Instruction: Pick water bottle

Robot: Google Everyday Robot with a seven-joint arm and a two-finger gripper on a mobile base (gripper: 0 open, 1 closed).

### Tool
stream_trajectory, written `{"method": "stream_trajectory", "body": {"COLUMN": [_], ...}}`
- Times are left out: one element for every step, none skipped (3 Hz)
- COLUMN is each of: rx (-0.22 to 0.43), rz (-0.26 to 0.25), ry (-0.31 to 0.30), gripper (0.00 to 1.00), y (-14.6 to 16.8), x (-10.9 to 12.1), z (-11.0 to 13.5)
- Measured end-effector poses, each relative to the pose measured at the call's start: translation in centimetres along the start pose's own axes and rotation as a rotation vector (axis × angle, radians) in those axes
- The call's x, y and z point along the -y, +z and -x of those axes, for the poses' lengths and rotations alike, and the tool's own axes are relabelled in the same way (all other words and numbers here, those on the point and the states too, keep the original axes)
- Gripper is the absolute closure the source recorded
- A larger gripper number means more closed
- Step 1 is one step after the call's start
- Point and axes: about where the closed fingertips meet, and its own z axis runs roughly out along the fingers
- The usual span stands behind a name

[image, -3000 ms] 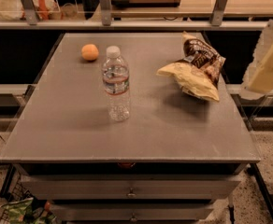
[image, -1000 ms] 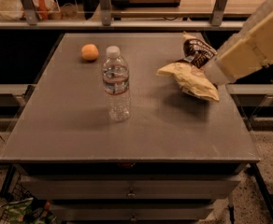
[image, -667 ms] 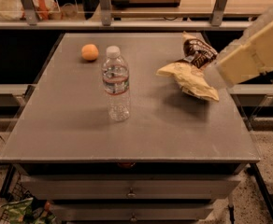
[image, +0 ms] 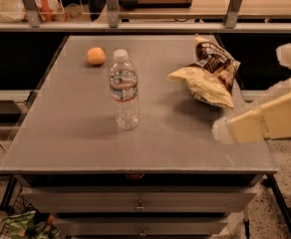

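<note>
Gripper (image: 224, 131) is seen low at the right, carried on a cream arm (image: 270, 121) angled in over the table's (image: 75, 133) front-right corner; it is spread fully open. Water bottle (image: 124, 91) is stood upright mid-table, well apart. Orange (image: 96, 56) is noted behind it, crumpled snack bags (image: 205, 83) right rear, drawers (image: 140, 200) below.

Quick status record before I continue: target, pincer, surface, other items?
target: small clear ribbed plastic water bottle with white cap, upright, left of centre, not gripped
pincer: cream pincer over the table's front right edge, well apart from the bottle
surface: grey flat-topped table with drawers
others: round orange fruit behind-left of the bottle; crumpled yellow and brown snack bags at right rear
</note>
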Motion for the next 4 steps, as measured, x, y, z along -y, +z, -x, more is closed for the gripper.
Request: {"method": "stream_trajectory", "body": {"rx": [0.032, 0.07, 0.122, 0.122], "rz": [0.022, 0.023, 0.003, 0.003], "ry": [0.036, 0.067, 0.107, 0.107], "gripper": [0.0, 0.0, 0.0, 0.0], "y": [1.6, 3.6, 5.7, 5.7], "x": [-1.2, -1.1, 0.2, 0.2], "z": [-2.9, -5.6, -7.3, -7.3]}}
